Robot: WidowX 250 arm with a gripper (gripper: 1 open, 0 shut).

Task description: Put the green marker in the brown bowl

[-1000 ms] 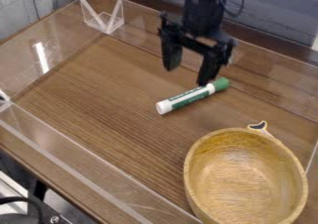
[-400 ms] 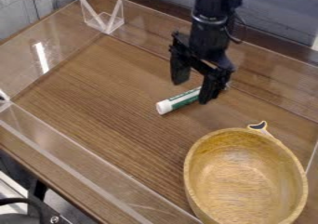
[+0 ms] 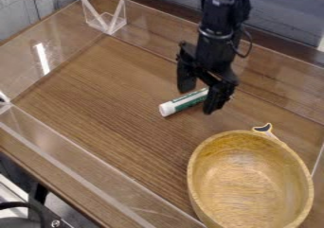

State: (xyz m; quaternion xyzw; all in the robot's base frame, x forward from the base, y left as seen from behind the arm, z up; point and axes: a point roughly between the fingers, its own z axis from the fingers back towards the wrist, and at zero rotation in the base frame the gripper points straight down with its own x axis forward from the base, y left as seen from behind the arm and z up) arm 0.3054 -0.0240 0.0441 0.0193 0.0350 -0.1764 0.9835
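The gripper [image 3: 204, 86] points straight down with its 2 dark fingers spread wide and nothing gripped between them, one finger on each side of the green marker [image 3: 185, 101], whose capped end is hidden behind the near finger. Whether the fingertips touch the wooden table [image 3: 101, 90] cannot be told from this view. The marker lies flat on the table, slanting from its white tip at lower left up toward the gripper, well apart from the brown bowl [image 3: 249, 184] at the lower right. It looks like a light, stiff plastic cylinder with a smooth barrel, so it is likely to roll or slip if pinched off-centre; a grip across the barrel near its middle, with the fingers square to its length, seems the safest hold. It should not be fragile, and a firm squeeze ought to do no harm. The bowl is a wide, shallow wooden dish with a small separate object behind its far rim, and it is empty, its grain showing all over the inside. A clear plastic wall [image 3: 76, 175] runs along the table's near edge.
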